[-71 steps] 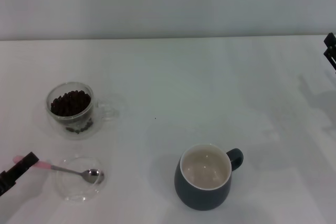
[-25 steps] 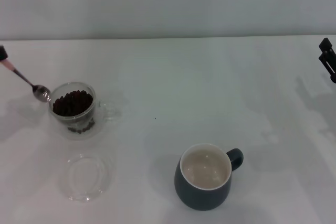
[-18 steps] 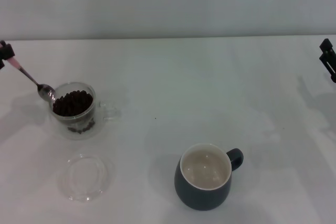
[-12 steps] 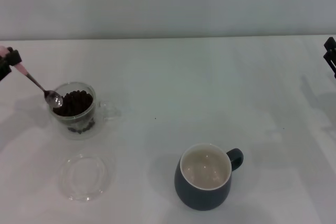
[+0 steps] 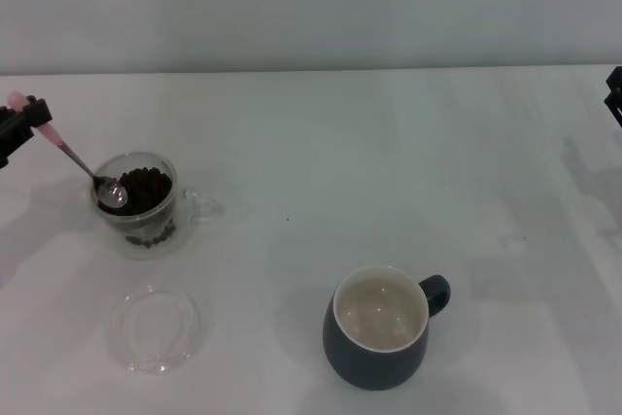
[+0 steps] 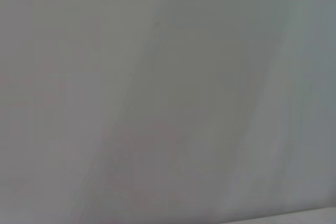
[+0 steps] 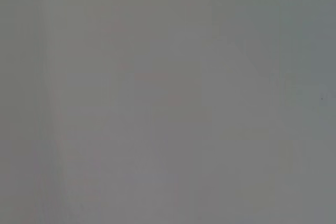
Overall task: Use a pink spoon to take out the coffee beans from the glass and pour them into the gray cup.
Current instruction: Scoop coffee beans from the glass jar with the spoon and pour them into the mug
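Observation:
In the head view my left gripper at the far left edge is shut on the pale pink handle of the pink spoon. The spoon slants down to the right, and its metal bowl sits at the rim of the glass, on the heap of coffee beans. The glass stands at the left, handle pointing right. The gray cup, cream-white inside with nothing in it, stands at the front middle, handle to the right. My right gripper shows only as a dark tip at the far right edge. Both wrist views show only blank grey.
A flat clear glass dish lies in front of the glass at the front left. The white table runs back to a pale wall.
My left gripper lifted the pink spoon off the clear dish, carried it up and back past the glass, then moved right and lowered its bowl onto the beans. The right gripper shifted slightly.

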Controlling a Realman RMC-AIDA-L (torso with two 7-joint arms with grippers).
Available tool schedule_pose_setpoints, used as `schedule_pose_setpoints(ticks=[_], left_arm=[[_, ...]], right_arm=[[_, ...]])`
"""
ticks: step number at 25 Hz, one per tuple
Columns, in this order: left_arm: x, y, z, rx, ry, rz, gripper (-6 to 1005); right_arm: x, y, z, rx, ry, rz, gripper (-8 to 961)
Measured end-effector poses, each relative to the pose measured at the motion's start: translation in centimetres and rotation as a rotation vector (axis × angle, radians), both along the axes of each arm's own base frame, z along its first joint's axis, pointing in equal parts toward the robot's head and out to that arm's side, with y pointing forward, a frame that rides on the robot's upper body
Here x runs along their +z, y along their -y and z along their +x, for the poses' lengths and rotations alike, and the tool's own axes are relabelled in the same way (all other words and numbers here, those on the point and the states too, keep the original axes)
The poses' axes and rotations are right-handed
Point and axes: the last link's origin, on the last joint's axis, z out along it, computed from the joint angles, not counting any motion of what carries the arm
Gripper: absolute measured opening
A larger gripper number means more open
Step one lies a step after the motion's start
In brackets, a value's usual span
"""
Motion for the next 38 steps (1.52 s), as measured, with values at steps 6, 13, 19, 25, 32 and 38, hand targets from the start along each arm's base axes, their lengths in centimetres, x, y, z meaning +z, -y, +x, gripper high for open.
schedule_pose_setpoints(ticks=[6,13,19,25,32,38], left_arm=[[-0.7,-0.8,-0.1,0.059,0.009,0.014,135],[-1.9,-1.4,0.4,0.110,0.034,-0.025,135],[-2.2,-1.5,0.3,0.185,0.096,-0.072,135],[-2.1,-1.2,-0.3,0.288,0.180,-0.101,136],[-2.2,-0.7,-1.0,0.371,0.261,-0.129,136],[-2.0,-0.1,-1.7,0.431,0.320,-0.139,136]], right_arm=[[-0.1,-0.7,0.0,-0.019,-0.002,-0.008,786],[-0.1,-1.0,0.0,-0.028,0.001,-0.014,786],[0.2,-1.4,-0.1,-0.025,0.003,-0.001,786],[0.3,-1.7,-0.3,-0.024,0.006,-0.001,786],[0.5,-2.0,-0.4,-0.017,0.012,0.003,786],[0.4,-2.0,-0.5,-0.015,0.013,0.002,786]])
